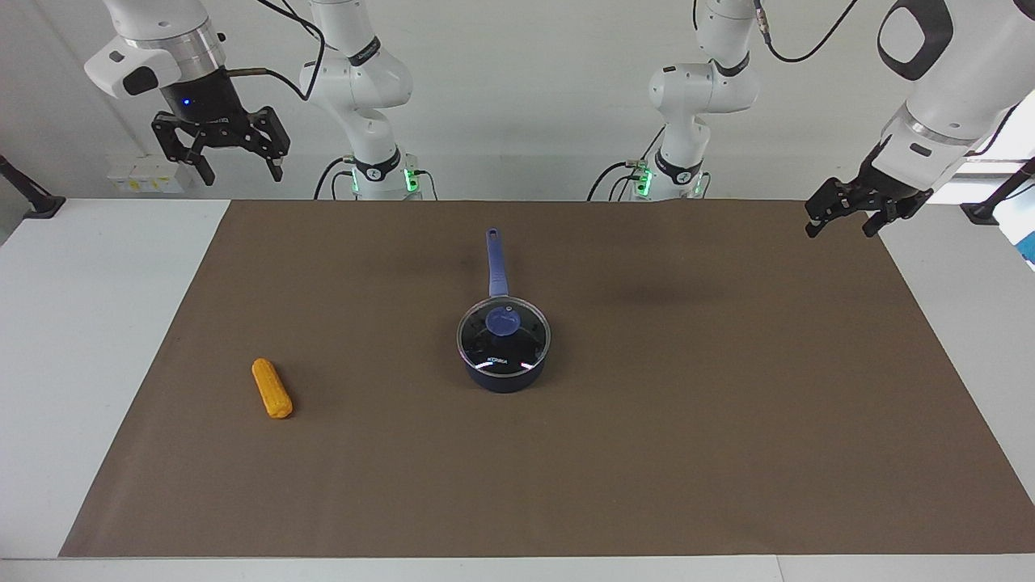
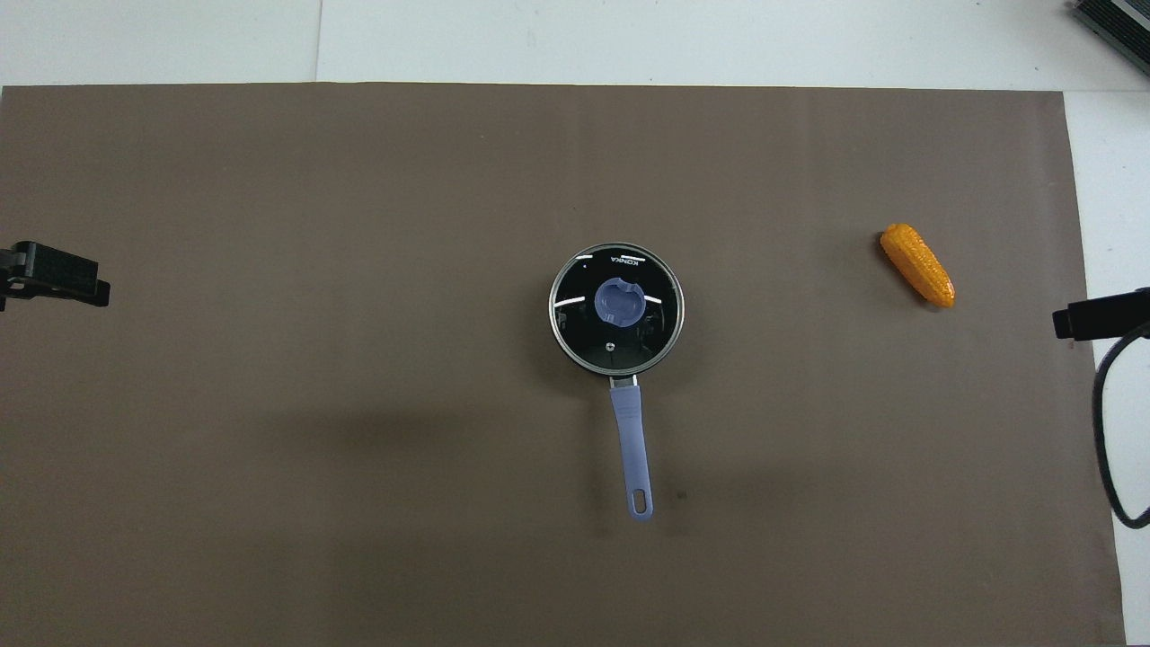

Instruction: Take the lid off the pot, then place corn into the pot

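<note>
The pot (image 1: pixel 506 378) stands in the middle of the brown mat, its long blue-purple handle (image 2: pixel 631 447) pointing toward the robots. The glass lid (image 1: pixel 517 343) with its blue-purple knob sits closed on the pot (image 2: pixel 631 447); in the overhead view the lid (image 2: pixel 650 331) hides the pot's inside. The corn (image 1: pixel 272 389) (image 2: pixel 917 265) lies on the mat toward the right arm's end, well apart from the pot. My right gripper (image 1: pixel 240 171) (image 2: pixel 1101 314) hangs open, high over that end of the table. My left gripper (image 1: pixel 841 228) (image 2: pixel 54 274) is open too, raised over the left arm's end, holding nothing.
The brown mat (image 1: pixel 728 404) covers most of the white table (image 1: pixel 97 323). A black clamp (image 1: pixel 32 198) sits at the table's edge near the right arm, and a dark device (image 2: pixel 1114 27) shows at a corner in the overhead view.
</note>
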Robot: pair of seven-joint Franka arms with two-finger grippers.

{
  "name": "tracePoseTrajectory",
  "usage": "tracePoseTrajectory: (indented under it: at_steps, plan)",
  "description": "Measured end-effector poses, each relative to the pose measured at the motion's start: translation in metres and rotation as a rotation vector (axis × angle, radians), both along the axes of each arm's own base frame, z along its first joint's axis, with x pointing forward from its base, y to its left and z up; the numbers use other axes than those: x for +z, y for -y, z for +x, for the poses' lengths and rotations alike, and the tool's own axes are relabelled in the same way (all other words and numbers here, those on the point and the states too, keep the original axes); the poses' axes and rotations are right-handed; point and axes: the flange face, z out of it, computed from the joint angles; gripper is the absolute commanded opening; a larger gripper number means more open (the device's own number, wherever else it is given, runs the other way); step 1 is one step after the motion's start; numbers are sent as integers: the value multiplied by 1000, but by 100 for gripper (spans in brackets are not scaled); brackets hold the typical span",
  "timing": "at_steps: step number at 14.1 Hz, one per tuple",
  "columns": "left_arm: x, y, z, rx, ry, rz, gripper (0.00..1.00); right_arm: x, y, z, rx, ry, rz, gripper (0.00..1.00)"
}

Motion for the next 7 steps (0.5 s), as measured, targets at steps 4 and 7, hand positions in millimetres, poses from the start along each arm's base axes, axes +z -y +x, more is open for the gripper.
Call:
tracePoseTrajectory:
  at_steps: [4,7]
  plan:
    - [0,0,0,-5,-4,0,100,-1,0,0,-2,-1,0,100]
    - [-1,2,-1,-11,-7,0,100,-1,2,0,-5,-4,0,100]
